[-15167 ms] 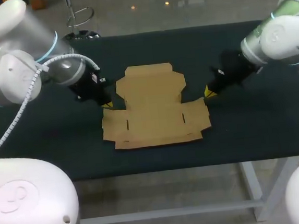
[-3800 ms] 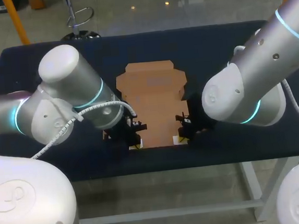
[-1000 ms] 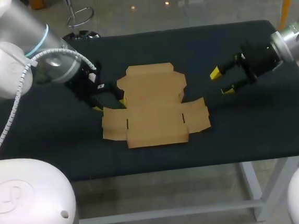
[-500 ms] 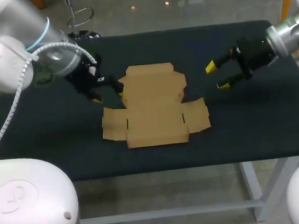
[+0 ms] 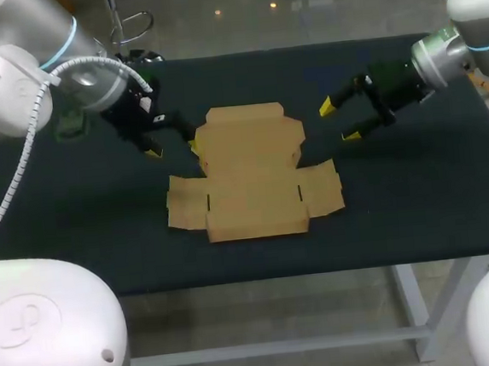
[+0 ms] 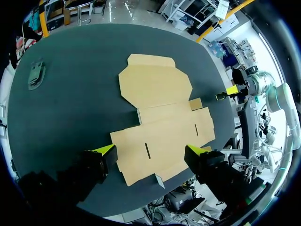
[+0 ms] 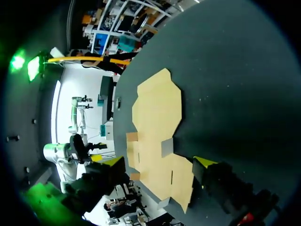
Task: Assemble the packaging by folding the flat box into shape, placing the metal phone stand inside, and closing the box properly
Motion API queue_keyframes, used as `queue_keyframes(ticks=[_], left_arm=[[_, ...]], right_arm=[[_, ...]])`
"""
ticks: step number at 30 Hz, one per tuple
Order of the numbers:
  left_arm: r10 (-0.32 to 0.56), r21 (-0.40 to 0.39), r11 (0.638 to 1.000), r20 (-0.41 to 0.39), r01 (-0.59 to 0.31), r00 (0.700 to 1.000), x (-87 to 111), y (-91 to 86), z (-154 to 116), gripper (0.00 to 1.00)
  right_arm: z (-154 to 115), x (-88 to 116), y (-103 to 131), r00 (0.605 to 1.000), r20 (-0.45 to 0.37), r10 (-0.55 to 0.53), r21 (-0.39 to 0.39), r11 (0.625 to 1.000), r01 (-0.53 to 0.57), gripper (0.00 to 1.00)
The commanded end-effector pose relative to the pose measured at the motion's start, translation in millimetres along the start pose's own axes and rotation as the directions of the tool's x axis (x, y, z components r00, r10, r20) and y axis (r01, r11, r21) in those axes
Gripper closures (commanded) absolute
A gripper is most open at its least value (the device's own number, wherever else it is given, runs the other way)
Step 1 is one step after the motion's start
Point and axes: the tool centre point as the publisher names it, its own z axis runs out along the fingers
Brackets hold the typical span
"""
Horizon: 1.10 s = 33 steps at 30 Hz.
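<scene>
While both pincers hang empty above the dark table, we judge the folding hardly begun. The flat box lies spread out between them, with no wall raised. Our left pincer is wide open and holds nothing; the broad slotted part of the cardboard lies just ahead of and under its fingers. Our right pincer is also spread wide and empty, with the box's side flap below and ahead of its tips.

To raise the sides well, we should bring each pincer down at the outer edge of its own flap and slip one finger beneath. Lifting both sides together should keep the sheet from skidding on the cloth, and each bend should follow the scored line. A small grey piece, well off beside the left pincer, is probably the metal phone stand.
</scene>
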Motion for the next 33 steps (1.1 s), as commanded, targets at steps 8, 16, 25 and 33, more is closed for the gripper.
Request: queue_keyframes(ticks=[8,16,25,33], left_arm=[[-0.012,0.005,1.0,-0.032,0.012,0.999,-18.1,-15.8,2.0,0.0],[-0.007,0.013,1.0,-0.049,0.008,0.999,-24.7,-24.0,2.1,0.0],[-0.009,0.018,1.0,-0.057,0.01,0.998,-29.3,-29.9,1.9,0.0],[-0.02,0.02,1.0,-0.066,0.022,0.998,-36.5,-30.7,2.4,0.0]], right_arm=[[21.9,-13.4,18.6,0.999,0.016,0.029,-0.018,0.999,-0.029,0.0],[35.0,-22.5,32.5,0.999,0.001,0.047,-0.032,0.998,-0.047,0.0],[50.2,-28.5,47.7,0.997,-0.001,0.074,-0.054,0.996,-0.073,0.11],[66.5,-30.8,60.8,0.998,0.003,0.068,-0.051,0.996,-0.067,0.41]])
